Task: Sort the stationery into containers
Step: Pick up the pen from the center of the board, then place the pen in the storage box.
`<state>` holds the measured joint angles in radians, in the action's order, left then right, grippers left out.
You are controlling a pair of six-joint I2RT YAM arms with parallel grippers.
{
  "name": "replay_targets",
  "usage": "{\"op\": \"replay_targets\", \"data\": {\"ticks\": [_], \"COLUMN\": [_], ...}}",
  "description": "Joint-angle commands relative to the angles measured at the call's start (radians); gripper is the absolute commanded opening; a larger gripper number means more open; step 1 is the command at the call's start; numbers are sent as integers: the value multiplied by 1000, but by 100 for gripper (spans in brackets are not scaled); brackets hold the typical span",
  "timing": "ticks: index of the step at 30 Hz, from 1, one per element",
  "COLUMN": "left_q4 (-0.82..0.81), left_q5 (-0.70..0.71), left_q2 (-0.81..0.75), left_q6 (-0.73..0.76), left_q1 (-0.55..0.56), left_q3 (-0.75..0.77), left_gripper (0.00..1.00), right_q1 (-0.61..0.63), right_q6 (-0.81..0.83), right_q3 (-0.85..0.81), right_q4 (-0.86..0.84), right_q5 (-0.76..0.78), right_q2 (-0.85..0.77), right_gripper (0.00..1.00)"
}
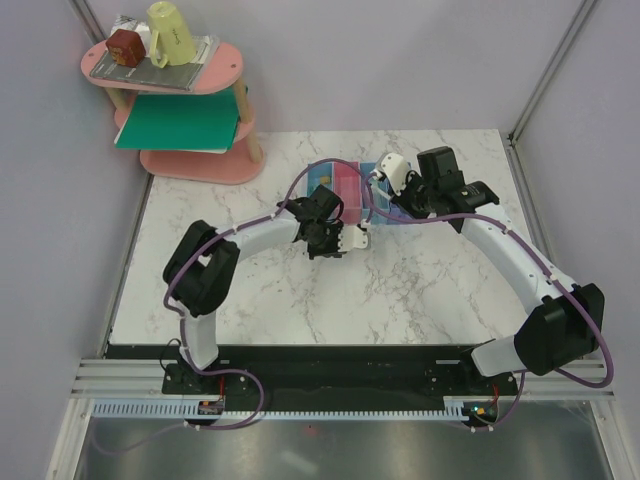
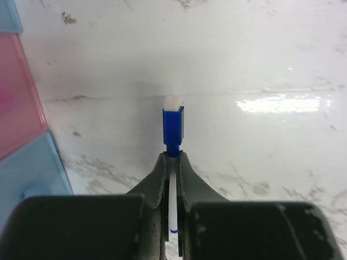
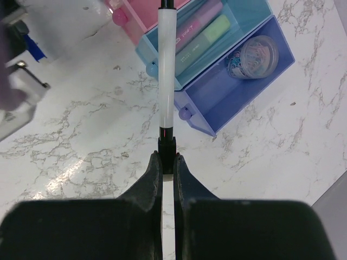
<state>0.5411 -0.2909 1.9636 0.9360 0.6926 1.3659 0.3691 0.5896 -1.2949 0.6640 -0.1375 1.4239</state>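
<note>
Left gripper (image 2: 172,160) low over marble tabletop (image 2: 255,59), clamped on blue-capped marker (image 2: 173,125); right gripper (image 3: 167,158) above bins (image 3: 230,104), clamped on white marker (image 3: 166,70); two markers, four bins seen.

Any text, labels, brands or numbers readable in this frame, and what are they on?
No text here is readable.
Pink bar in the light blue bin: dark print along its length, too blurred to read.
Grey sheet on the pink shelf: printed patches, too small to read.
White marker in the right hand: only a thin red mark, no lettering visible.
</note>
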Motion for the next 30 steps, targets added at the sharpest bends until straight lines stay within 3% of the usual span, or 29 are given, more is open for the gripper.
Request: {"op": "replay_targets", "data": {"ticks": [1,9,17,30], "left_q4": [34,19,11,-33], "left_q5": [-2,55,107,141], "left_q2": [-181,-399,-456,-486], "left_q6": [-118,-132,-76,302], "left_q1": [7,5,7,15], "left_q3": [-51,-149,-139,-108], "left_gripper": [2,2,2,2], "right_q1": [-2,-2,-4,-2], "right_q6": [-62,-209,-370,-586], "right_q3": [-37,-93,-207,-331], "right_q4": [-63,-178,-320,-454], "right_q5": [-21,-16,-14,-116], "right_q2": [-10,102,305,556], "right_gripper": [3,2,1,1]}}
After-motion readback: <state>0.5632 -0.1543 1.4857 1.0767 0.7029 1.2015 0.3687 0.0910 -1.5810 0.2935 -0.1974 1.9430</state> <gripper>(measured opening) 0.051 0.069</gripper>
